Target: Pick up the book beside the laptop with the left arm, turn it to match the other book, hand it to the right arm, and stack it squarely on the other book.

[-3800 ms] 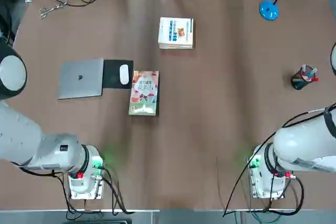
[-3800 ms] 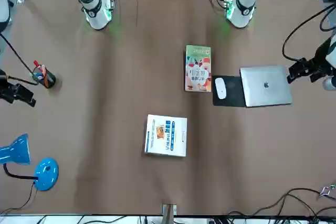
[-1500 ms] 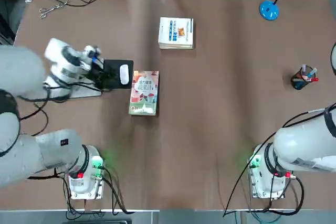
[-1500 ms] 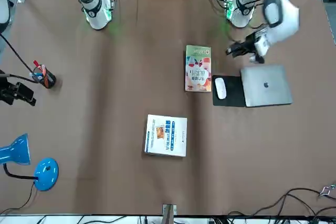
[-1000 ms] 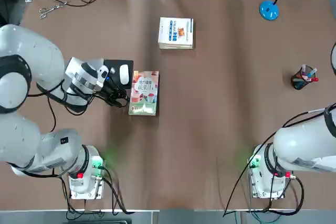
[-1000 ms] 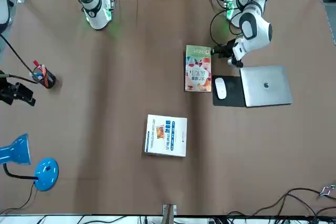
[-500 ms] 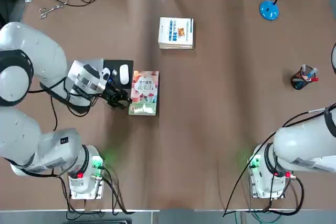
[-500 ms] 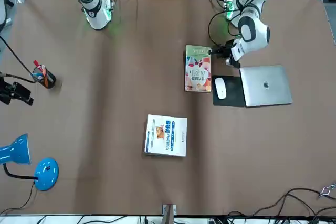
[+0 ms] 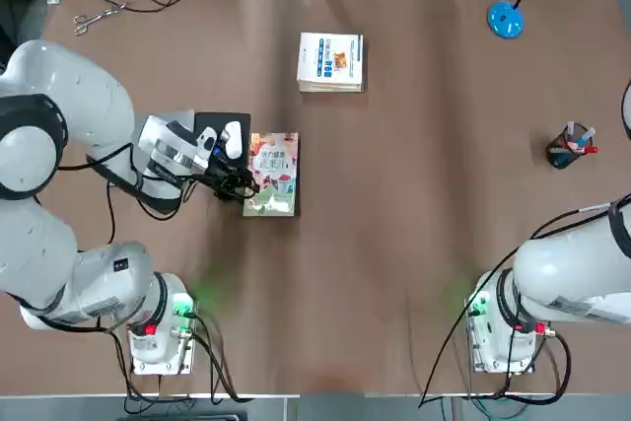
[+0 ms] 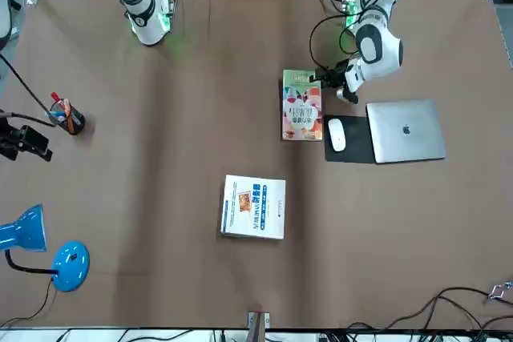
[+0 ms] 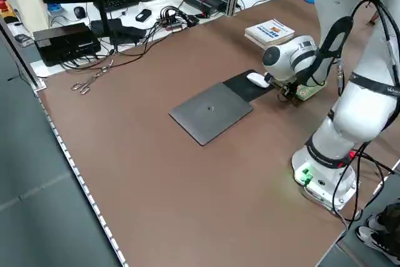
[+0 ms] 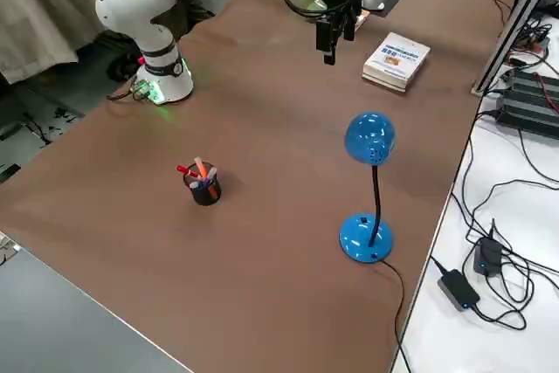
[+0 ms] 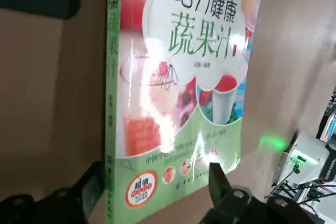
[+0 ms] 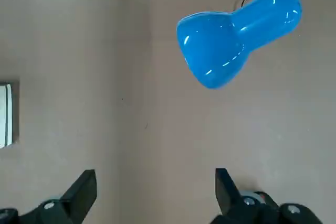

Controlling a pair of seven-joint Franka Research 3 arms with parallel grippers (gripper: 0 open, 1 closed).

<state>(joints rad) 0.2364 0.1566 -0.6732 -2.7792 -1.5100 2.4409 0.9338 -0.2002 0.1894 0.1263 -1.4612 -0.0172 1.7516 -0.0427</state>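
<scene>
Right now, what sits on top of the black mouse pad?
A white mouse rests on the mouse pad, which lies beside the closed laptop. In the top view the left arm covers part of the pad.

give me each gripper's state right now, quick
left gripper: open, fingers either side of the colourful book's near end, not yet clamped on it.
right gripper: open, empty, parked over bare table.

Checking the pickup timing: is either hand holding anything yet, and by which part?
Nothing is held yet. The left hand straddles the near end of the colourful book, fingers either side, not clamped. The right hand is open and empty.
</scene>
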